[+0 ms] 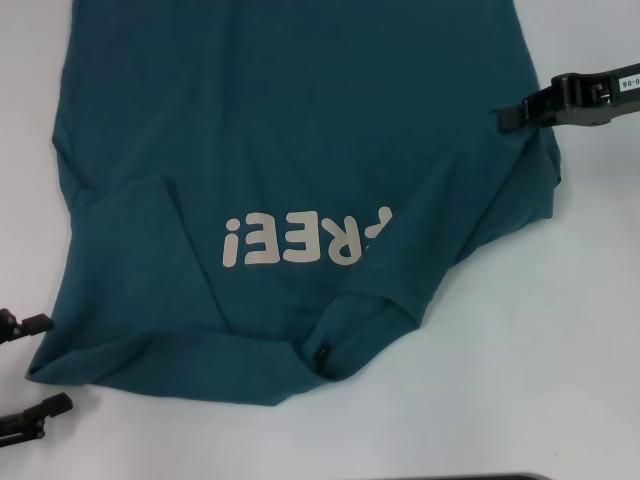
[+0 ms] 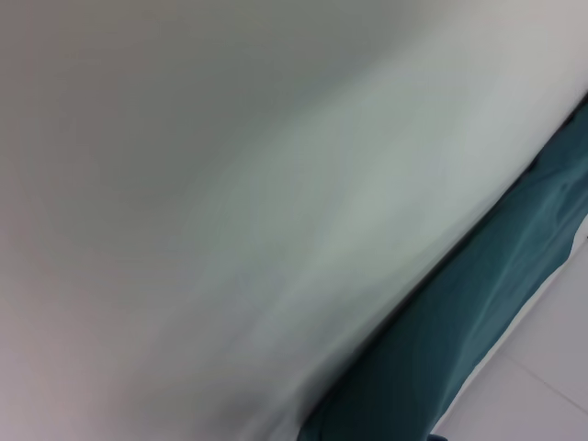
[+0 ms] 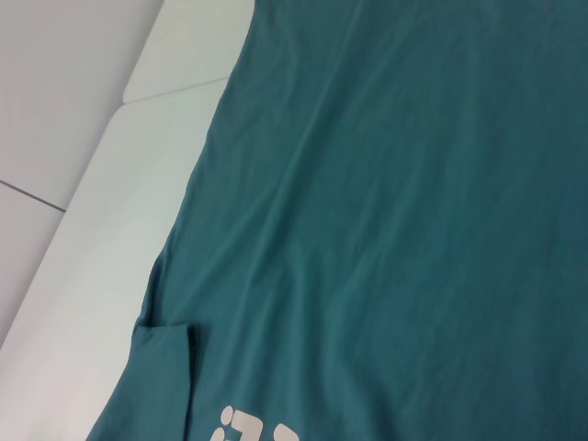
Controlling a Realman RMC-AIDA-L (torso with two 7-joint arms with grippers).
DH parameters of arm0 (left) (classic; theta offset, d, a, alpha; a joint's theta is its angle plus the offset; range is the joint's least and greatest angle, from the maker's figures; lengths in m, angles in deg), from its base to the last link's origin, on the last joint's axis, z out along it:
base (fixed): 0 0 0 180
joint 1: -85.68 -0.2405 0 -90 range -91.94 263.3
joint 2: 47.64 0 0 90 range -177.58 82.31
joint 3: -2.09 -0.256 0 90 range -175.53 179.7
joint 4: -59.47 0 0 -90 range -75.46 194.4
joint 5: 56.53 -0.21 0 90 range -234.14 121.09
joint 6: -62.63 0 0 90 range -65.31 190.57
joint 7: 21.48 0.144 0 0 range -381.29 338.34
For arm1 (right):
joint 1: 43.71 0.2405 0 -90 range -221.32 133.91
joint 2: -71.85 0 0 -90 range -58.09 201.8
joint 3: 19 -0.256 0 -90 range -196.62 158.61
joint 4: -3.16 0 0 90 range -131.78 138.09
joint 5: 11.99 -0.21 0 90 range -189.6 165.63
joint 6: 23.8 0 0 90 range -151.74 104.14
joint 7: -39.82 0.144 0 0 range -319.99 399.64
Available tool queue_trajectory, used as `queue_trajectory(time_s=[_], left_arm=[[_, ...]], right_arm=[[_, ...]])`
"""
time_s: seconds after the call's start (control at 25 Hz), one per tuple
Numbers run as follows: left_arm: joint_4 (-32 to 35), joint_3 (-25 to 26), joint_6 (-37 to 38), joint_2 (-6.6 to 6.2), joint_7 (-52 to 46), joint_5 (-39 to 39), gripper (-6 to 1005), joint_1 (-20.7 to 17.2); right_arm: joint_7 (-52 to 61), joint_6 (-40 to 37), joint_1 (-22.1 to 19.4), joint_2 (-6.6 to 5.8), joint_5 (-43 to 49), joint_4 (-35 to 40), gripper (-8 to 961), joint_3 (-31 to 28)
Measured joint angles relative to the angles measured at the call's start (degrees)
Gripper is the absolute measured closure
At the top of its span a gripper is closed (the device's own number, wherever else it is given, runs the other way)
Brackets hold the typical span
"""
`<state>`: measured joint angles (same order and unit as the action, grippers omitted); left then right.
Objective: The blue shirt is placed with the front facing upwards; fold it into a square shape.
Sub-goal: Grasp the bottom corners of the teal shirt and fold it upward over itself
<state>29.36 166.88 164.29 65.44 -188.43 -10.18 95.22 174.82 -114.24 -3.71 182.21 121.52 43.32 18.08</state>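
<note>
A large dark teal-blue cotton T-shirt (image 1: pixel 290 180) with pale beige block lettering (image 1: pixel 305 240) lies spread on a white table (image 1: pixel 520 390), chest side up, its collar end nearest the robot. A small black tag (image 1: pixel 321 358) shows inside the collar (image 1: pixel 345 335).

Both short sleeves look folded inward over the body: the one on the robot's left lies flat beside the lettering, and the one on the robot's right crosses toward the collar and covers the first letter. The sides are not yet straight, and the collar edge is rumpled.

The black right gripper (image 1: pixel 512 116) reaches in from the right edge of the head view and touches the shirt's right side, near the sleeve fold. Whether it is pinching the cloth or spread cannot be told.

The black left gripper (image 1: pixel 45 365) sits low at the robot's left, just beside the shirt's near left corner. Its two fingers stand spread apart, holding nothing.

By my judgement the task is early: the sleeves are tucked, but the long body is unfolded and no square shape exists yet.
</note>
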Motion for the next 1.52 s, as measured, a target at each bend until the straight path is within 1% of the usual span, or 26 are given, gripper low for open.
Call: queue_trajectory(time_s=[0.04,0.24,0.44,0.68,0.88,1.12,1.24,1.44,1.52], left_arm=[[0.1,0.0,-0.2,0.0,-0.1,0.0,94,0.1],[0.2,0.0,-0.9,0.18,-0.7,0.0,96,0.5],[0.0,0.0,-1.1,0.93,0.1,-0.2,166,0.9],[-0.1,0.0,-0.9,0.88,0.0,0.0,250,1.0],[0.2,0.0,-0.7,0.8,0.0,-0.4,493,0.9],[0.2,0.0,-0.4,0.87,0.2,0.0,703,0.4],[0.2,0.0,-0.1,0.86,0.3,0.0,924,0.4],[0.2,0.0,0.2,0.82,0.8,0.0,963,0.5],[-0.2,0.0,0.7,0.83,1.8,0.3,963,0.5]], right_arm=[[0.0,0.0,0.0,-0.1,0.0,0.0,931,0.0],[0.0,0.1,0.0,-0.22,0.0,0.0,931,0.0],[0.0,0.1,-0.2,-0.41,0.0,0.0,931,-0.1],[0.1,0.2,-0.3,-0.49,0.0,0.0,931,-0.5],[0.1,0.2,-0.3,-0.55,0.0,0.0,931,-0.5],[0.1,0.2,-0.2,-0.59,0.0,0.0,931,-0.5],[0.1,0.2,0.0,-0.59,0.0,0.0,931,-0.5],[0.1,0.2,0.0,-0.59,0.0,0.0,931,-0.5],[0.1,0.2,0.0,-0.59,0.0,0.0,931,-0.5]])
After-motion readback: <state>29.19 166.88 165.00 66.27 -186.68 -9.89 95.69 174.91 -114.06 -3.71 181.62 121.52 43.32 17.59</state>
